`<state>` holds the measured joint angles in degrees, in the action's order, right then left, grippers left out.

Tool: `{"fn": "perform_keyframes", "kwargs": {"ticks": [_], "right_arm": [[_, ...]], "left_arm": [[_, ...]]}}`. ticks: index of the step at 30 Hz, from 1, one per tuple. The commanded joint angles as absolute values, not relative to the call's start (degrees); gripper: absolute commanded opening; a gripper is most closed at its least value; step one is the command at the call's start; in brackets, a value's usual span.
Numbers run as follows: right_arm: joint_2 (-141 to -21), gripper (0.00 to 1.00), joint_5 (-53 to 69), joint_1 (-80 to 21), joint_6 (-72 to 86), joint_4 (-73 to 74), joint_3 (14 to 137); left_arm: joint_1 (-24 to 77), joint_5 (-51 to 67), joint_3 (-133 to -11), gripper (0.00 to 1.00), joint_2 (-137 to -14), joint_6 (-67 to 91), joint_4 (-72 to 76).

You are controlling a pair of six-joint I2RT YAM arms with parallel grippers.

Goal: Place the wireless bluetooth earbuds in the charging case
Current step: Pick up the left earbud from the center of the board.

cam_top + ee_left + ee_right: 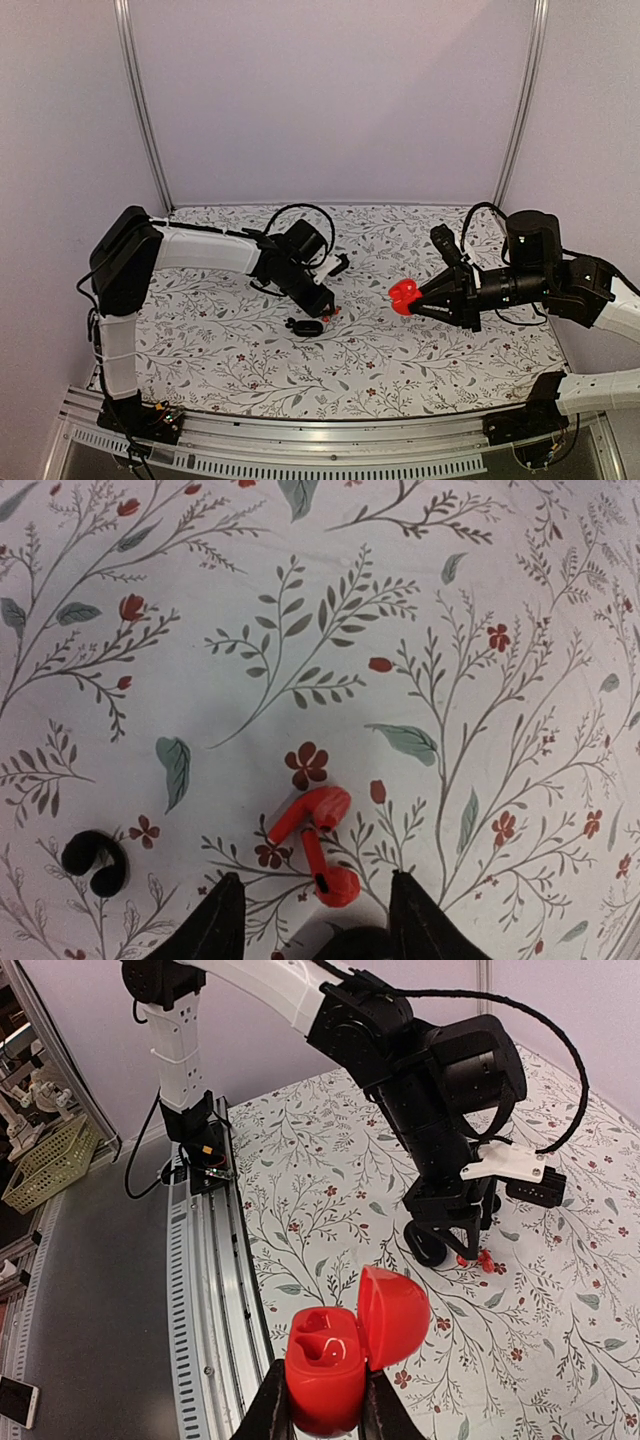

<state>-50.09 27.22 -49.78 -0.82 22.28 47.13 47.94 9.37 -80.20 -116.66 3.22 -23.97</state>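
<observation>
The wireless bluetooth earbuds [325, 808], two small glossy red plastic buds with short stems, lie touching each other on the white floral-printed tablecloth [400, 360]. I take the left gripper [316, 885] as reference. Its two black fingers [215, 925] are spread, and the pair sits directly in front of it, centred in the gap and touched by neither finger. The nearer bud's stem points away from the left gripper, across the closing line. The farther bud lies oblique, head to the right. I judge the left arm the nearer one for the pickup. A short advance and closure should catch the nearer bud by its rounded head.

The charging case [325, 1365], a glossy red hinged plastic shell, is well to the right of the left gripper, raised off the cloth. The right gripper [320, 1415] pinches its base. The lid stands open, sockets exposed.

A small black curled object [95, 863] lies near the left gripper, to its left in the wrist view. I read no brand, label or writing.
</observation>
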Motion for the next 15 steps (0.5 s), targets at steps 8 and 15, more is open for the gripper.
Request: {"fn": "perform_keyframes", "kwargs": {"ticks": [8, 15], "right_arm": [[-49.7, 0.00, 26.5, -50.0, -0.4, 22.0, 46.8], [-49.7, 0.00, 26.3, -50.0, -0.4, 22.2, 46.8]], "left_arm": [[49.8, 8.0, -81.7, 0.48, -118.8, 2.2, -26.5], [50.5, 6.4, -83.2, 0.41, -120.6, 1.7, -28.0]]}}
